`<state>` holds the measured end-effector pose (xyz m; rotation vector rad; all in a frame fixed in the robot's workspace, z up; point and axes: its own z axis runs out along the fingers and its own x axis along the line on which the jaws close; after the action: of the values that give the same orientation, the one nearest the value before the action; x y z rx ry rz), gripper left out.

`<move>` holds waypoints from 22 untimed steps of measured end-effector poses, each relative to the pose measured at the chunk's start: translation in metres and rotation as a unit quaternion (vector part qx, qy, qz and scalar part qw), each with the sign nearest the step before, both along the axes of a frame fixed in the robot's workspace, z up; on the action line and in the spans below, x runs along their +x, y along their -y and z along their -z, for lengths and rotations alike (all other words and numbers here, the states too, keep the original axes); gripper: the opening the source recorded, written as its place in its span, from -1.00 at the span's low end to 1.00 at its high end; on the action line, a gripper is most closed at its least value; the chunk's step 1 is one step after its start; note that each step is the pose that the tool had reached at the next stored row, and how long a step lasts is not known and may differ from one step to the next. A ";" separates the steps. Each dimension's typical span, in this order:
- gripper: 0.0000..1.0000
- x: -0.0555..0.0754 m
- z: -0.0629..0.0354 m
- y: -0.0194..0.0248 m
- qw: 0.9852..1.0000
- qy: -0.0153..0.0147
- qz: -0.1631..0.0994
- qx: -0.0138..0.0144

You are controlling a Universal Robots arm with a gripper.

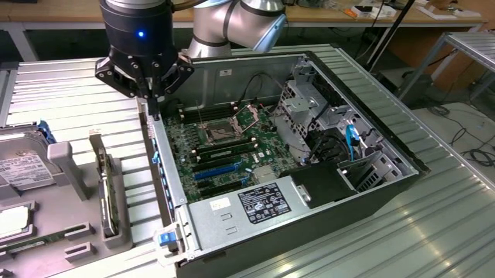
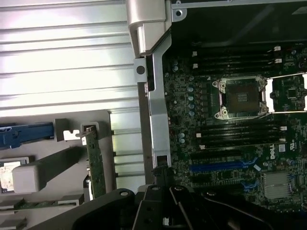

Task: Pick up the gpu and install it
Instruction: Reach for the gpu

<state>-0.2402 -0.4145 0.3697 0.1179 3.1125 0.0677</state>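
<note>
metal case rim [image 1: 157,152] is hovered over by clenched, empty gripper [image 1: 155,110]; gpu [image 1: 104,185] left ungrasped in holder [image 1: 73,191], opening judged needed.

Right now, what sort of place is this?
Probably a robotics lab or workshop: a robot arm reaches over an open computer case on a ribbed metal table, with workbenches and loose cables beyond.

I am wearing a glossy black cylindrical wrist housing [image 1: 139,23] on which a small blue light [image 1: 140,33] is glowing, black angular linkages [image 1: 116,72] are tapering into my dark gripper [image 1: 155,110], and my rounded silver-grey arm joint [image 1: 236,26] is gleaming.
</note>
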 end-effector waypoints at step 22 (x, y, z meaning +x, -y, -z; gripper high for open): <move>-0.79 -0.017 0.0035 0.0102 1.000 0.000 0.000 0.000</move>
<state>-0.2571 -0.4247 0.3662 0.1180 3.1125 0.0677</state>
